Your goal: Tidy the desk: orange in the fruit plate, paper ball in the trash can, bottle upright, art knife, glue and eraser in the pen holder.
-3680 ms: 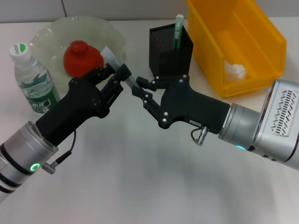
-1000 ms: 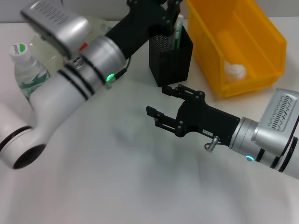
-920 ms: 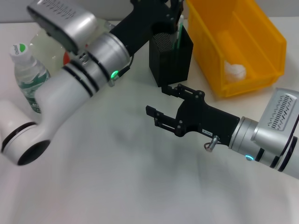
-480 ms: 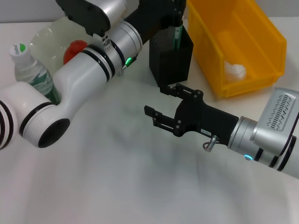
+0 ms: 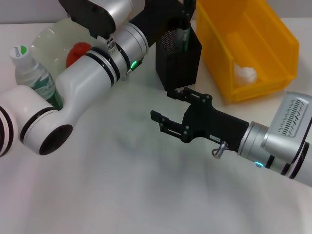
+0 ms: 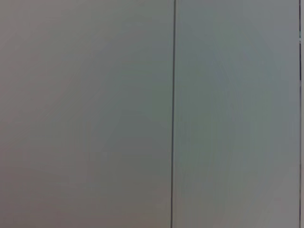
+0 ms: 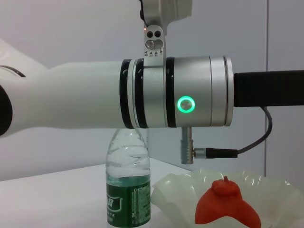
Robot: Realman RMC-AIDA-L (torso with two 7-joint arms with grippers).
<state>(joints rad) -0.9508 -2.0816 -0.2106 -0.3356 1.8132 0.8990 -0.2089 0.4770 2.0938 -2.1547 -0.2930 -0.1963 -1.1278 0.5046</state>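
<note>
Orange: in plate
Bottle: upright
Paper: in bin
Glue: in holder, under left gripper, jaws hidden, cannot tell
Right gripper: empty, jaws apart
Knife, eraser: unseen

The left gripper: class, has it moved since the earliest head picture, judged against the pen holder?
Yes. From beside the fruit plate, the left gripper has moved sideways to above the pen holder.

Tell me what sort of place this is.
Probably a lab desk staged for tidying practice: a plain white table, a black mesh pen holder beside a yellow trash can, and a water bottle by a glass fruit plate.
</note>
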